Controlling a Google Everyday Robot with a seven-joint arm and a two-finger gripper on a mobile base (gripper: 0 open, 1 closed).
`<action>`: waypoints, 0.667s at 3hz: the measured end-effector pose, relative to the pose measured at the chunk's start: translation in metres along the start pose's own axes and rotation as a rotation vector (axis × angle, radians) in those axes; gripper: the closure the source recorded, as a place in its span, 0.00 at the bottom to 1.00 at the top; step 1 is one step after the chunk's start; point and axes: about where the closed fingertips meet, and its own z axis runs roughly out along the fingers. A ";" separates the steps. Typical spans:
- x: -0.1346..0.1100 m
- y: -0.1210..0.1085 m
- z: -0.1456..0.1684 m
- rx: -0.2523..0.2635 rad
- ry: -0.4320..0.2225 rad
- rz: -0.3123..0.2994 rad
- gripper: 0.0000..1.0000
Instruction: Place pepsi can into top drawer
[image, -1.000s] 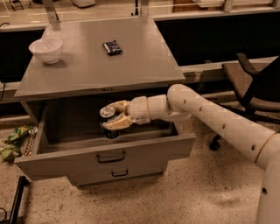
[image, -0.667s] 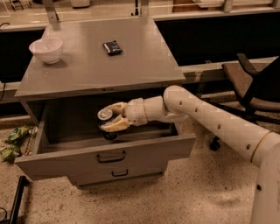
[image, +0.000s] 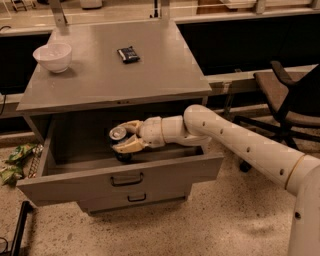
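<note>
Beneath grey tabletop (image: 165, 75), deep grey metal top drawer (image: 170, 172) open — cream hand (image: 126, 136) inside letting go of dark-blue pepsi can (image: 118, 133).

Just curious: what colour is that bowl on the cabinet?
White bowl, camera view. The gripper is letting go of the pepsi can inside the top drawer.

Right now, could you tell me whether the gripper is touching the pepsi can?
No longer firmly. In the camera view the gripper is opening its jaws around the pepsi can, inside the open top drawer.
</note>
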 end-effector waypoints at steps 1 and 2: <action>0.006 0.002 0.006 0.009 0.011 0.001 0.30; 0.015 0.003 0.011 0.018 0.015 0.013 0.01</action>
